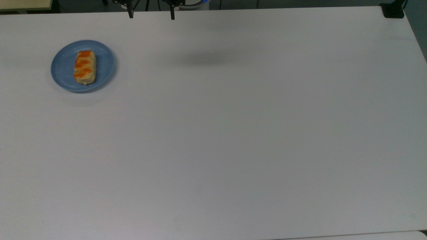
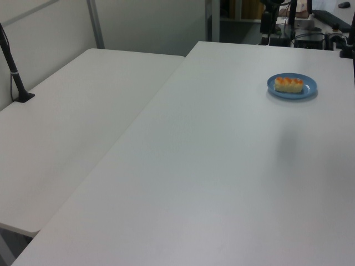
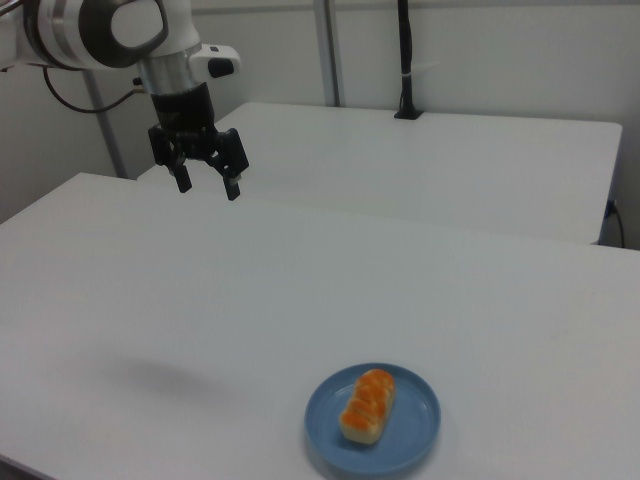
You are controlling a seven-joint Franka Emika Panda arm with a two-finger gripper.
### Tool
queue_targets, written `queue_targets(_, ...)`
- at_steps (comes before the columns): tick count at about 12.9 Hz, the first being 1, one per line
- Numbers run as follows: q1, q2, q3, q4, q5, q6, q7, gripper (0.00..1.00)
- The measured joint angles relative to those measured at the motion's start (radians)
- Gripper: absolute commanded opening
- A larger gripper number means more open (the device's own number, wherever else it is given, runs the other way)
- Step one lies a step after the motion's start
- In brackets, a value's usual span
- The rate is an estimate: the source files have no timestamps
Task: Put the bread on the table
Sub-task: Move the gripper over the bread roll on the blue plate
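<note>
Our claw (image 3: 208, 180) hangs open and empty, high over the worktop (image 3: 200, 290), the bread (image 3: 368, 404) lying lengthwise on the blue plate (image 3: 420, 425) well toward the right view's near right.

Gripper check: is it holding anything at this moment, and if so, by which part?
Nothing is held. The gripper hangs open and empty above the table, while the bread lies on the blue plate.

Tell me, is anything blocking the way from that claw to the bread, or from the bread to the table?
Nothing visible. The gripper hangs high with its fingers open, well away from the bread, which lies on the blue plate. Only bare white table lies between them and all around the plate.
</note>
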Motion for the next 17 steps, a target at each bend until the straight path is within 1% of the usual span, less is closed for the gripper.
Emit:
queue_targets(2,-0.003,0.000,-0.001,0.000,0.000,0.000,0.000,1.00)
queue_targets(5,-0.031,0.001,-0.008,0.000,0.000,0.000,-0.003,1.00)
queue_targets(10,-0.033,0.001,-0.008,0.000,-0.001,0.000,-0.003,1.00)
queue_targets(12,-0.056,0.003,-0.009,0.000,-0.015,0.000,-0.036,1.00)
queue_targets(15,-0.201,0.009,-0.016,-0.001,-0.020,0.000,-0.167,1.00)
queue_targets(17,-0.313,0.047,-0.019,-0.003,-0.038,0.001,-0.277,1.00)
